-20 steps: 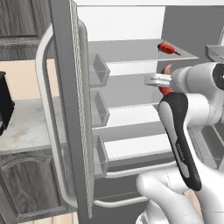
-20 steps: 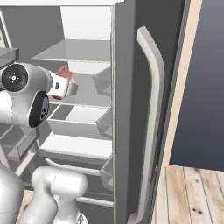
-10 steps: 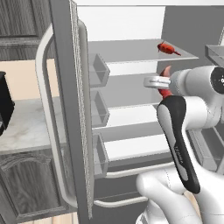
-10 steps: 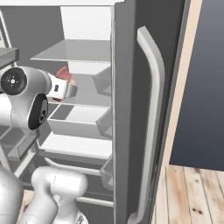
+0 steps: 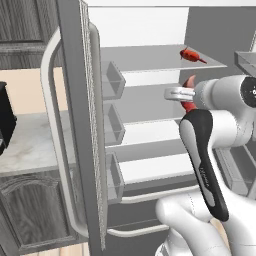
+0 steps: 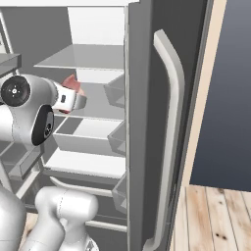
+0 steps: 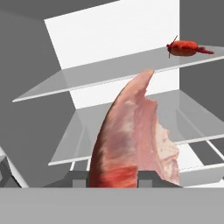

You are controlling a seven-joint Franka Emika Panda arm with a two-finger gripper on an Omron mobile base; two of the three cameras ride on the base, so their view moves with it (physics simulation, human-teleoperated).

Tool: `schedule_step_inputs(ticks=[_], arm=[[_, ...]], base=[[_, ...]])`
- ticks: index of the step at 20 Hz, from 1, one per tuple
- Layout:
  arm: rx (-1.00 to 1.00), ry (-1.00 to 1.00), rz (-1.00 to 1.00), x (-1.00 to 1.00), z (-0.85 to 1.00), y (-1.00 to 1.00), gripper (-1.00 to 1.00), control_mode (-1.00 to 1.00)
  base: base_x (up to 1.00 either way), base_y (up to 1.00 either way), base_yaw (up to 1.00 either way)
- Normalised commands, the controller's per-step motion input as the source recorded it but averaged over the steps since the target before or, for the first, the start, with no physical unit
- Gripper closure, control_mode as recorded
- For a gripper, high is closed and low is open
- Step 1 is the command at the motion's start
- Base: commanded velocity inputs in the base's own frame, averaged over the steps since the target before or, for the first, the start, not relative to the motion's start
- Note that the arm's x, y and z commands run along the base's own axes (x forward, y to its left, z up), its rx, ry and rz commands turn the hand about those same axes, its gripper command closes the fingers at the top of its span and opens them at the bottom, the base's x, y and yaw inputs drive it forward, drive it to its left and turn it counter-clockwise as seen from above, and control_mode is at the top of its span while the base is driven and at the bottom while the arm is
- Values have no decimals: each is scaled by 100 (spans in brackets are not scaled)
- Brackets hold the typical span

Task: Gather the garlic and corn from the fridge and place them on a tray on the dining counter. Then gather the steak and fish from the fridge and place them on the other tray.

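The fridge [image 5: 75, 100] stands with its doors open and its shelves showing. My gripper [image 5: 176, 93] is outside, in front of the shelves, and is shut on the steak [image 5: 189, 82], a red-pink flat piece. In the hand view the steak [image 7: 131, 140] stands upright between the fingertips of the gripper [image 7: 114, 176]. From the right the steak [image 6: 72, 83] pokes up behind the hand, by the gripper [image 6: 81, 100]. The fish [image 5: 191, 55], a small red body, lies on the top glass shelf; in the hand view the fish [image 7: 187, 48] is up and to the right.
The open left door with its bins [image 5: 112, 130] and long pale handle [image 5: 55, 150] flanks the arm. The right door [image 6: 147, 122] and its handle [image 6: 171, 147] stand close on the other side. A pale marbled counter [image 5: 30, 145] lies left; wooden floor [image 6: 215, 215] right.
Hardly anything: the hand with the steak has edged slightly away from the fridge and the wrist has sunk a little. The fish has not moved.
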Motion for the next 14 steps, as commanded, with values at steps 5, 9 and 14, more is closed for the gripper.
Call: schedule_step_inputs(ticks=[5, 9, 14], arm=[[0, 0, 0, 0, 0, 0, 100, 100], [0, 0, 0, 0, 0, 0, 100, 100], [0, 0, 0, 0, 0, 0, 100, 100]], base=[[-50, -1, 0], [-89, 0, 0], [-100, 0, 0]])
